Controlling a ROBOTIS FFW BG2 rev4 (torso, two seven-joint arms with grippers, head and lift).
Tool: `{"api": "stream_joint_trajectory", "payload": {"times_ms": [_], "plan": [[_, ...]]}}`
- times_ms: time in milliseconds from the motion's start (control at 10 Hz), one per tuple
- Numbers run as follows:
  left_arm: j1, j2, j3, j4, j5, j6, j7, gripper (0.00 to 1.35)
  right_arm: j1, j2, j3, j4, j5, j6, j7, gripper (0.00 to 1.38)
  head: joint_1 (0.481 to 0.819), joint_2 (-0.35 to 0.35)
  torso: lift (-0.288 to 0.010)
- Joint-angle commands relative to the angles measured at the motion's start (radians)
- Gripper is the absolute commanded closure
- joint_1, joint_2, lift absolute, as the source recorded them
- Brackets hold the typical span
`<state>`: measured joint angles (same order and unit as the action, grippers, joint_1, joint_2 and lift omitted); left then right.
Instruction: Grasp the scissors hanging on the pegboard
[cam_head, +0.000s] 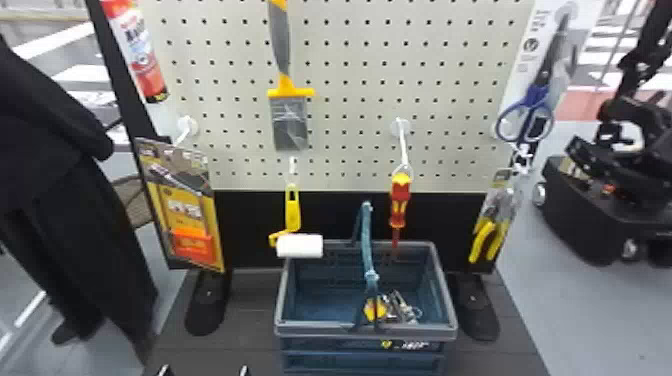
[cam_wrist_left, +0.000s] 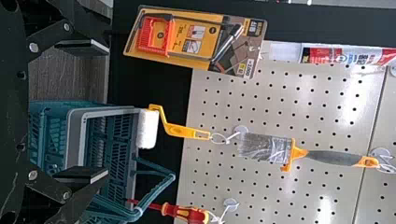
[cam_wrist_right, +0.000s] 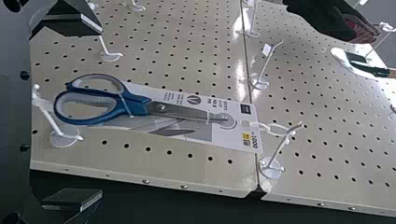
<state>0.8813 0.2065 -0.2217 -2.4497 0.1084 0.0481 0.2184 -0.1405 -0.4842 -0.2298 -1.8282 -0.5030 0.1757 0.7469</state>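
**Right gripper approaches the scissors, nothing held yet**

On the left, the left gripper (cam_wrist_left: 108, 111) hangs spread and empty, facing the paint roller (cam_wrist_left: 150, 128) and the blue basket (cam_wrist_left: 79, 140). Across the pegboard (cam_head: 350, 50) come the paintbrush (cam_head: 288, 107) and the red screwdriver (cam_head: 400, 200). At the board's far right edge hang the scissors (cam_wrist_right: 112, 100). They are blue-handled and fixed to a printed card (cam_wrist_right: 210, 133), which hangs from a white hook (cam_wrist_right: 280, 135). Yellow-handled pliers (cam_head: 492, 225) hang just below. The right gripper (cam_wrist_right: 95, 112) is spread wide and holds nothing, its fingers still short of the handle loops.

The likely trouble is at the close. The pliers' white peg (cam_wrist_right: 53, 121) stands just beside the handles, and a finger could catch it. If the fingers pinch only the thin card, it may bend or slip free. Pulling straight out without lifting the card off its hook could tug the board or tear the hanging hole. A drop would likely strike the pliers.
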Motion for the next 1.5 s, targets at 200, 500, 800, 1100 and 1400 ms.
{"api": "stream_joint_trajectory", "payload": {"times_ms": [200,500,800,1100,1400], "plan": [[-0.013,0.017,-0.01,0.009,0.016,-0.005,0.004,0.37,-0.179,-0.093,0.144,0.079,-0.083,0.028,-0.015,0.07,0.549,0.0,-0.1],[-0.015,0.019,-0.01,0.014,0.016,-0.007,0.004,0.37,-0.295,-0.139,0.216,0.17,-0.121,0.05,-0.02,0.07,0.549,0.0,-0.1],[-0.022,0.017,-0.013,0.023,0.019,-0.008,0.004,0.37,-0.334,-0.148,0.256,0.197,-0.146,0.067,-0.021,0.07,0.549,0.0,-0.1],[-0.026,0.017,-0.013,0.028,0.022,-0.01,0.004,0.37,-0.364,-0.149,0.273,0.187,-0.126,0.073,-0.023,0.19,0.549,0.0,-0.1],[-0.028,0.017,-0.016,0.031,0.02,-0.01,0.004,0.37,-0.359,-0.148,0.273,0.207,-0.158,0.073,-0.023,0.91,0.549,0.0,-0.1]]}}
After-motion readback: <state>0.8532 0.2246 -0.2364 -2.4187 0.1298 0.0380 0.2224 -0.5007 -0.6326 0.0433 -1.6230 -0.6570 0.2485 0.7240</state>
